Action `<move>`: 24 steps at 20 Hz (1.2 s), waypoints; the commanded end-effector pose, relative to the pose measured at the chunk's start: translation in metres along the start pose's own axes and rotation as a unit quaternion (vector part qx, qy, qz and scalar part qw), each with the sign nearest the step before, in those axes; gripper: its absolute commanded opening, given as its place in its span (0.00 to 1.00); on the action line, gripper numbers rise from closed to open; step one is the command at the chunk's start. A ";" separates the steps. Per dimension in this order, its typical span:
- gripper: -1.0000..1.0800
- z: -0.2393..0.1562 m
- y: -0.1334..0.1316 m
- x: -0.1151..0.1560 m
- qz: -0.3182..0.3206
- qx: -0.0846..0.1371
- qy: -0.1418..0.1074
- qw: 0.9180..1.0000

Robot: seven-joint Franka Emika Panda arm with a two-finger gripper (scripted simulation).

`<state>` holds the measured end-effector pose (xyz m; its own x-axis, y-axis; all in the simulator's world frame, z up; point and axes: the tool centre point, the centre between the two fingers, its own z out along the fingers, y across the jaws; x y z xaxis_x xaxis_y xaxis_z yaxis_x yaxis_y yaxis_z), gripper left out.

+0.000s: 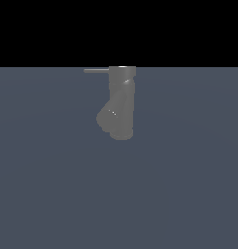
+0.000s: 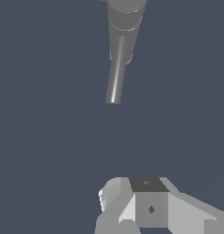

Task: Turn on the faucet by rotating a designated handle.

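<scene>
The faucet [image 1: 121, 102] is a dull grey upright cylinder with a fat angled spout low on the exterior view's left. Its handle [image 1: 96, 71] is a thin grey rod sticking out from the top rim toward the exterior view's left. The arm does not show in the exterior view. In the wrist view the handle [image 2: 117, 73] runs from the faucet's top [image 2: 127, 9] toward my gripper [image 2: 147, 183]. The gripper is apart from the rod's free end, with a clear gap between them. Its fingers look closed together with nothing between them.
A flat blue-grey floor [image 1: 188, 185] spreads all around the faucet. Above its far edge the exterior view is black. No other objects show.
</scene>
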<state>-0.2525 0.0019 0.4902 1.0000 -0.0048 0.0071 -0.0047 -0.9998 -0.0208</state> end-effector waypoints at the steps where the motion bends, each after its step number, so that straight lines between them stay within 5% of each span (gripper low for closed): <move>1: 0.00 0.000 0.000 0.000 0.000 0.000 0.000 1.000; 24: 0.00 0.004 -0.009 0.027 0.024 0.033 -0.005 0.999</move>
<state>-0.2297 0.0105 0.4863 0.9994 -0.0358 -0.0028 -0.0359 -0.9961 -0.0807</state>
